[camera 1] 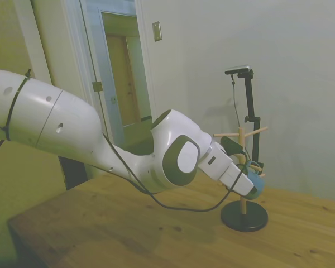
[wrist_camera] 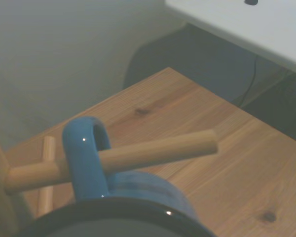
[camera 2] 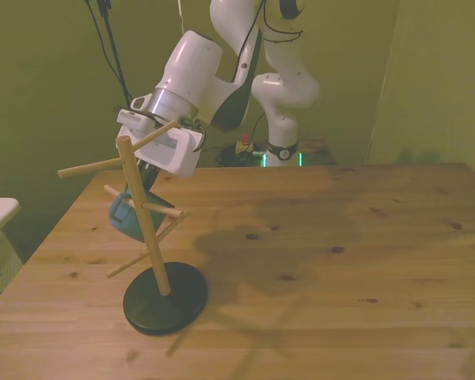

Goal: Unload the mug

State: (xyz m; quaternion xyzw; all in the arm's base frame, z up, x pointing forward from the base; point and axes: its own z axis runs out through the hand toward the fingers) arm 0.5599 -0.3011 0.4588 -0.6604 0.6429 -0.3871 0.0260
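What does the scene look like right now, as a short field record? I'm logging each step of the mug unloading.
mug: blue, handle threaded on a wooden peg
peg stand: upright, black round base on the wooden table
hand: at the mug, fingers hidden
mug state: not yet off the peg

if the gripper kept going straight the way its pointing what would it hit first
Most likely the mug. The gripper points down and away from the arm, straight at the mug hanging by its handle on a peg of the wooden stand. Whether they already touch is unclear.
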